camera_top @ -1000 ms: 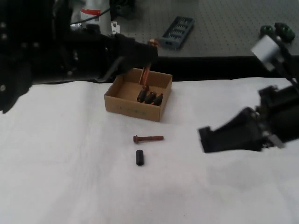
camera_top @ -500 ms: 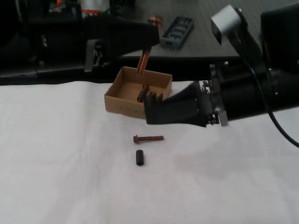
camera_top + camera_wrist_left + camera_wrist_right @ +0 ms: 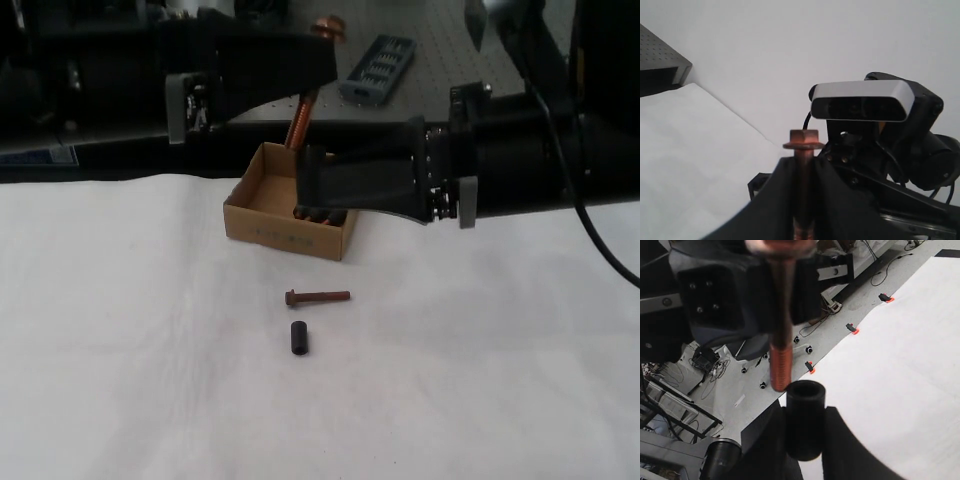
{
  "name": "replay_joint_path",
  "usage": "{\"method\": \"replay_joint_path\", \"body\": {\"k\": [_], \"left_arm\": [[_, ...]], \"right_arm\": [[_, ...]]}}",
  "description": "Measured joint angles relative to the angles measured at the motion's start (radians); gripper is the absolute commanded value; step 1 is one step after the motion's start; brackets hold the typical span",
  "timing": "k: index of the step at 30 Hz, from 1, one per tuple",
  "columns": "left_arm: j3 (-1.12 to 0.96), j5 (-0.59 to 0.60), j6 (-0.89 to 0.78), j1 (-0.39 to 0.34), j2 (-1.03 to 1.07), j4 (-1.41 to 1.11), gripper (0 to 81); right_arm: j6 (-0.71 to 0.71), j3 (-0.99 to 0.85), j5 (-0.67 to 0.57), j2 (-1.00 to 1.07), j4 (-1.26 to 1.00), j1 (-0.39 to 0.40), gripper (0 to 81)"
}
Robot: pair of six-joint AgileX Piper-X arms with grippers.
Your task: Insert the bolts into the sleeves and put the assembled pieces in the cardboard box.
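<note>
White cloth (image 3: 150,380); above cardboard box's (image 3: 280,232) far rim, left fingers (image 3: 774,200) tight on bolt (image 3: 801,170), right fingers (image 3: 840,445) tight on sleeve (image 3: 805,420).

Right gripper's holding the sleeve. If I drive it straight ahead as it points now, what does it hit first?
Most likely the bolt in the left gripper: its threaded end hangs just beyond the sleeve in the right gripper, a little off its mouth. Depth is unclear.

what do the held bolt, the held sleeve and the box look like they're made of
Held bolt: probably metal with a coppery finish; it has a slight sheen and a threaded end. Held sleeve: matte black, either plastic or coated metal, the look leaves it open. Cardboard box: plain brown cardboard, dull with thin walls.
</note>
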Motion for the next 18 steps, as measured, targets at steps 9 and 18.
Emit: {"method": "replay_joint_path", "body": {"k": [9,18], "left_arm": [[0.0,0.003,0.0,0.0,0.0,0.0,0.7],[0.0,-0.019,0.0,0.0,0.0,0.0,0.7]], "right_arm": [[0.005,0.001,-0.035,0.0,0.034,0.0,2.9],[-0.012,0.001,-0.102,0.0,0.058,0.003,2.9]]}}
